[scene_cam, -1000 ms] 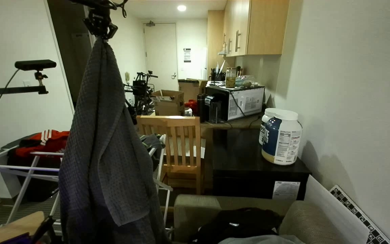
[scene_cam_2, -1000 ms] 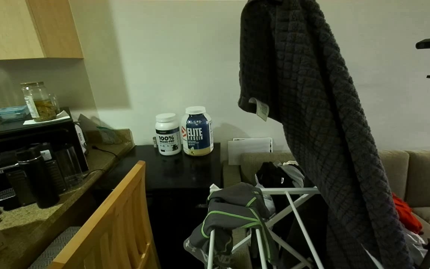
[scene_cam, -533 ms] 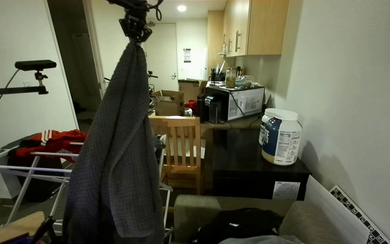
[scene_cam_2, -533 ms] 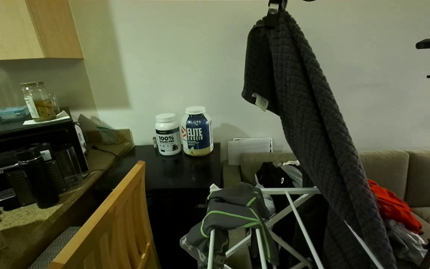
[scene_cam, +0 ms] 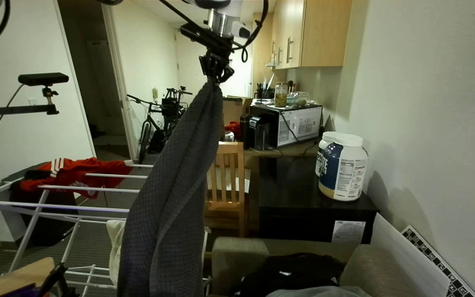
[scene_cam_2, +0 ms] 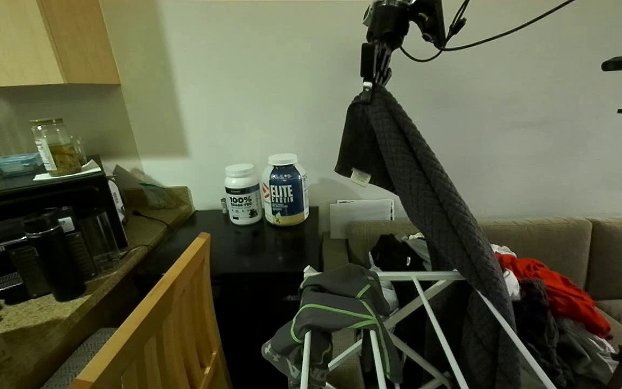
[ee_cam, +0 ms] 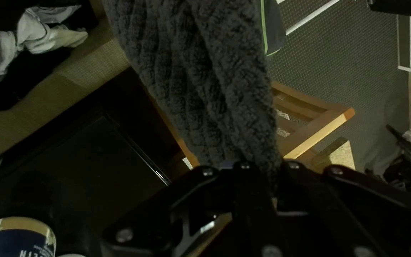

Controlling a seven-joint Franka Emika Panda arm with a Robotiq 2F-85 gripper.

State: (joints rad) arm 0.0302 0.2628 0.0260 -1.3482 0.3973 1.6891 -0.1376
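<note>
My gripper (scene_cam: 214, 79) is shut on a dark grey quilted towel (scene_cam: 171, 185) and holds it up by a bunched end. In an exterior view the gripper (scene_cam_2: 374, 89) and towel (scene_cam_2: 430, 183) hang before the wall, with a white tag (scene_cam_2: 360, 177) on a short flap. The long part slants down behind a white bar of the drying rack (scene_cam_2: 435, 276); its lower end leaves the frame. In the wrist view the towel (ee_cam: 209, 82) runs up from between the fingers (ee_cam: 244, 175). A grey garment with green seams (scene_cam_2: 338, 308) lies on the rack near the towel.
A red garment (scene_cam: 81, 171) and a pale cloth (scene_cam: 116, 247) hang on the rack. A wooden chair (scene_cam: 227, 173), black cabinet (scene_cam: 291, 189) with two tubs (scene_cam: 344, 169), and a couch (scene_cam: 241, 251) with clothes stand around. A camera on a bar (scene_cam: 43, 79) juts in.
The gripper has moved down with the towel in both exterior views, and to the right in an exterior view. More of the rack, the red garment and the arm now shows.
</note>
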